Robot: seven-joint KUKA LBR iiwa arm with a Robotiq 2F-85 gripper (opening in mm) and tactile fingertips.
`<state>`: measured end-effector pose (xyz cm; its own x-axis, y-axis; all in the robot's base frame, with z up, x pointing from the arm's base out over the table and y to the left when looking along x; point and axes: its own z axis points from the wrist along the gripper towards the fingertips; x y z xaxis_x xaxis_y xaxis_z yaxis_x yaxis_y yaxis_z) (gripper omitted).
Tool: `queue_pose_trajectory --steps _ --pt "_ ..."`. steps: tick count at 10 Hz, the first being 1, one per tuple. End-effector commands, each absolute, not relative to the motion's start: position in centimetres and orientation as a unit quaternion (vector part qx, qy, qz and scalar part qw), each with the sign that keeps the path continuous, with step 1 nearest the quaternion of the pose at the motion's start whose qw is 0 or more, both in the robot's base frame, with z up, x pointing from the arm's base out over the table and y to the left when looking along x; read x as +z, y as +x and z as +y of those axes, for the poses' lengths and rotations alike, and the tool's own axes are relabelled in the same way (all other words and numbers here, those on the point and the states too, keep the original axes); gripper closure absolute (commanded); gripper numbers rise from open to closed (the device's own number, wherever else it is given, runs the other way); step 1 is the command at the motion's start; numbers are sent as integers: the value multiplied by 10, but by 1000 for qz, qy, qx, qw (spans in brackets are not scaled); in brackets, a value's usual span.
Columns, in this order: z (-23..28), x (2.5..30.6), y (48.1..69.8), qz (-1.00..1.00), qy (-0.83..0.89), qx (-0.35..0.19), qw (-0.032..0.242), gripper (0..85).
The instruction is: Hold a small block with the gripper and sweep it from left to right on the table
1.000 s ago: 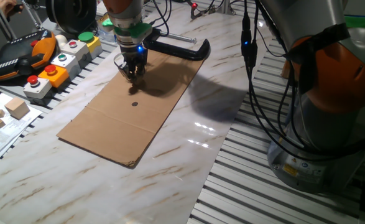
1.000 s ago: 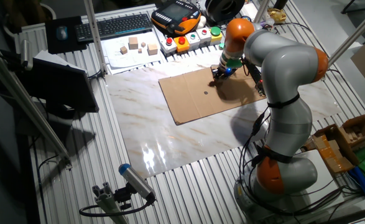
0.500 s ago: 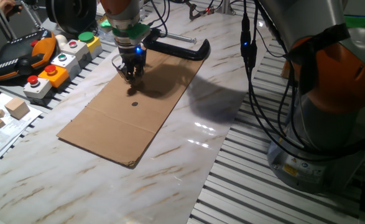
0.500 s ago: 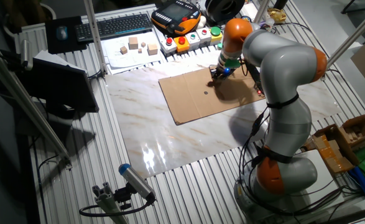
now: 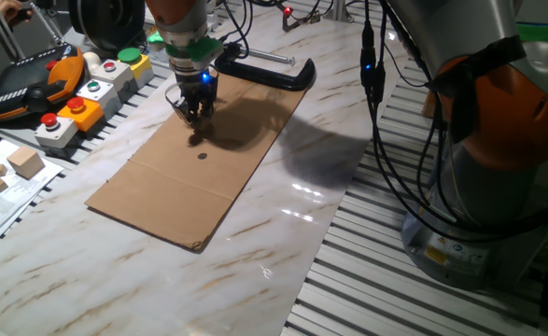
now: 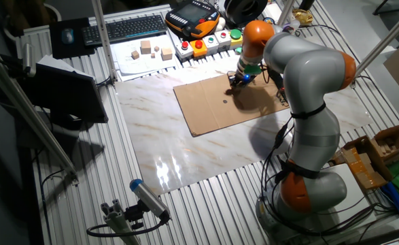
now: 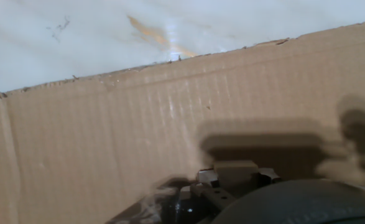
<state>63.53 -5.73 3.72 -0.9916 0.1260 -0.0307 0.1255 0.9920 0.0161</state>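
The gripper (image 5: 191,114) stood on the cardboard sheet (image 5: 189,168) near the white-marbled table's (image 5: 283,243) far edge, fingers clamped on the small block (image 7: 235,168). No legible writing.

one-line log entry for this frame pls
gripper: low over cardboard sheet, near its far end | small block: seen between fingers, grip unconfirmed | table: marble, cardboard on top | black clamp behind
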Motion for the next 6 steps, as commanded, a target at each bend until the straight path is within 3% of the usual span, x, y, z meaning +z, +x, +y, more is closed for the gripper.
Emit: queue_pose_trajectory --steps 1,6 --pt "-56 36 635 998 63 7 15 843" --pt "-47 37 635 998 66 6 14 843"
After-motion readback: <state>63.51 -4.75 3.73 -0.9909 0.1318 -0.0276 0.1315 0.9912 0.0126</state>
